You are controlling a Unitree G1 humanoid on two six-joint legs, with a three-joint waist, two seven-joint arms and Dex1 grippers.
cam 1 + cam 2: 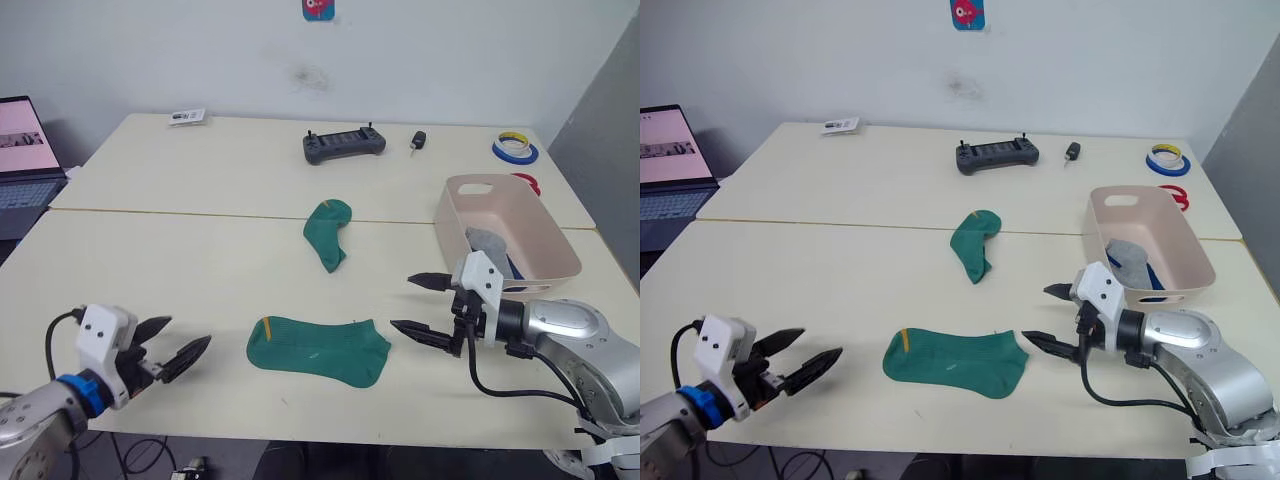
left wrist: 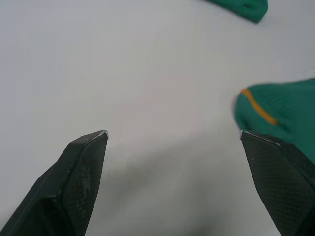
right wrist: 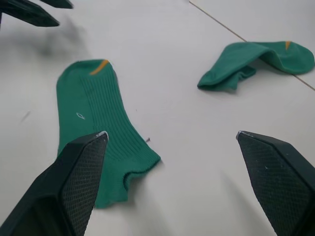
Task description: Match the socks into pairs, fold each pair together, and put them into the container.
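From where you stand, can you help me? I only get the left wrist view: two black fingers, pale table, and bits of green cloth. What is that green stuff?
Observer: Two green socks. The flat green sock lies near the table's front edge; the crumpled green sock lies farther back.
Operator: Is there another hand anywhere?
Observer: Yes, the right hand hovers open at the flat sock's other end, and the left hand is open too.
Operator: Where do the socks go?
Observer: Into the pink container at the table's right side, behind the right hand.
Operator: Is it empty?
Observer: No, a grey sock already lies inside, with something blue beside it.
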